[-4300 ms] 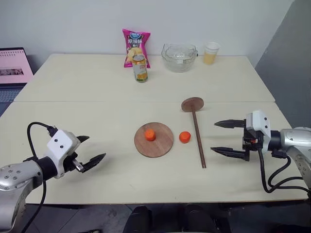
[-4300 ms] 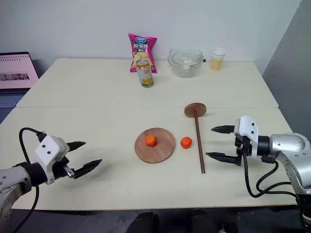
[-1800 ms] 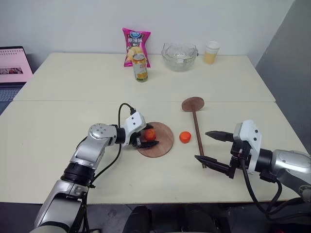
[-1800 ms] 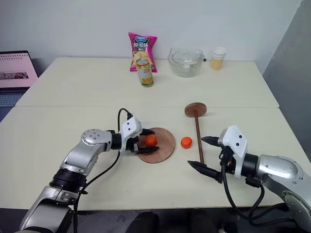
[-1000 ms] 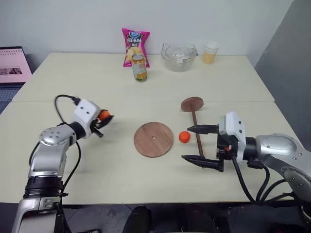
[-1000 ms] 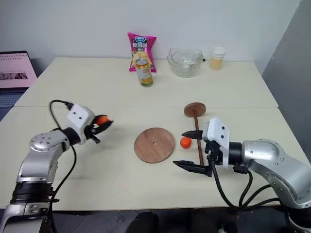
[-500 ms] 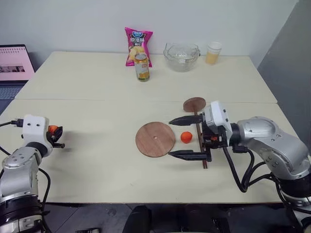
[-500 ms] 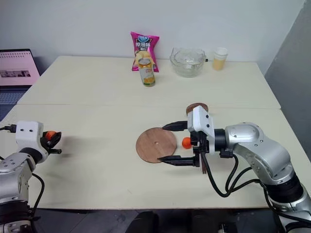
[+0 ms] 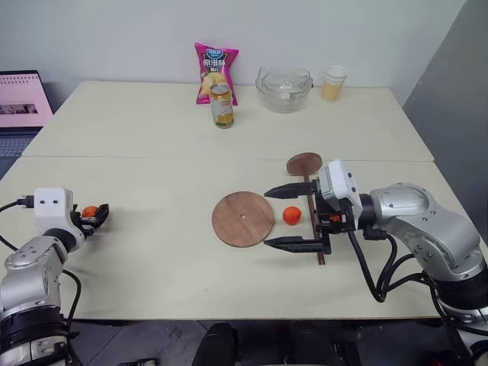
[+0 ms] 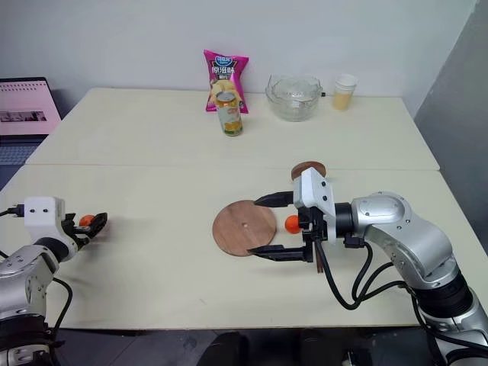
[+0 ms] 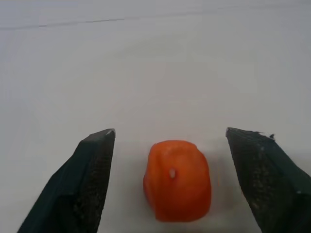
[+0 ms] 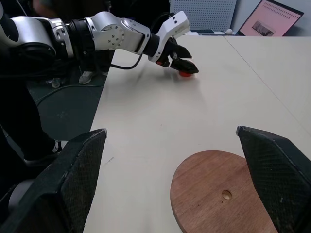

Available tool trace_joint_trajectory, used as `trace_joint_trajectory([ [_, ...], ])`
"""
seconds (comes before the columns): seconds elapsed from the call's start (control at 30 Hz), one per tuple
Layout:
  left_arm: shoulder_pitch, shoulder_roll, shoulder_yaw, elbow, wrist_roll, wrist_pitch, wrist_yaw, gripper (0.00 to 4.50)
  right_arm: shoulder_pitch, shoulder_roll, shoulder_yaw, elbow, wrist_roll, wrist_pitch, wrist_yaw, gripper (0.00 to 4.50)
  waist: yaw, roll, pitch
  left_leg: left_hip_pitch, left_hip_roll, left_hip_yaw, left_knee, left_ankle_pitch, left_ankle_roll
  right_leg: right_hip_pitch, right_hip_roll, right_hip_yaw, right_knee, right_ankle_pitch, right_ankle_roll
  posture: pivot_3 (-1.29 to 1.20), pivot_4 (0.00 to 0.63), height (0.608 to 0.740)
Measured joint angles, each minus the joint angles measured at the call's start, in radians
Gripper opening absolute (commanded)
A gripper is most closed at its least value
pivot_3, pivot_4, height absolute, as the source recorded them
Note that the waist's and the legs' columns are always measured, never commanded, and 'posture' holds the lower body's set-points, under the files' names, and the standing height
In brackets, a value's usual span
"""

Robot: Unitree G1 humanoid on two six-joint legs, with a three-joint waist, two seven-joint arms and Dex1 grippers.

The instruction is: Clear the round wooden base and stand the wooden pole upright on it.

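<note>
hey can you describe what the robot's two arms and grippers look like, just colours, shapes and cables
Both arms are rounded, silver-grey metal segments joined by black collars, with loose black cables looping alongside. Each wrist ends in a white boxy housing; the left one shows two small dark dots on its face. From each housing spring two long, tapered black fingers with pointed tips and finely textured inner faces: left gripper, right gripper.

Office or lab: plain tables, laptop, pegboard.

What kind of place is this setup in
Probably an office or lab test room: plain pale tables against a bare wall, a laptop at the side, and a pegboard behind.
</note>
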Motion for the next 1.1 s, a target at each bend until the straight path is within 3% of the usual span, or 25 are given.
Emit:
trace_joint_trajectory([
  [0.37,0.08,0.027,-0.006,-0.264,-0.072,-0.037,-0.143,4.47,0.014,-0.016,-0.034,-0.009,0.005,0.024,-0.018,4.5,0.004,0.0,0.0,-0.001,0.0,0.0,0.0,0.0,0.0,0.0,-0.001,0.0,-0.001,0.0,0.0,0.0,0.15,0.74],
  [0.5,0.043,0.104,-0.207,-0.461,-0.11,0.007,-0.339,4.47,0.06,-0.069,-0.098,-0.046,0.024,0.06,-0.033,4.5,0.017,0.001,0.001,-0.001,-0.003,0.002,0.0,0.0,0.0,0.001,-0.003,0.001,-0.002,0.0,0.0,0.0,0.15,0.74],
  [0.7,-0.167,0.084,-0.502,-0.464,-0.079,0.041,-0.5,4.47,0.179,-0.138,-0.187,-0.1,0.019,0.115,-0.128,4.5,0.012,0.001,0.001,-0.001,-0.002,0.003,0.0,0.0,0.0,0.0,-0.001,0.001,-0.001,0.0,0.0,0.0,0.15,0.74],
  [1.1,-0.415,-0.157,-0.775,-0.256,0.009,0.074,-0.598,4.47,0.424,-0.287,-0.415,-0.248,0.102,0.276,-0.198,4.5,-0.002,0.0,0.002,-0.001,-0.002,0.002,0.0,0.0,0.0,0.001,0.001,0.001,0.0,-0.001,0.001,0.0,0.15,0.74],
])
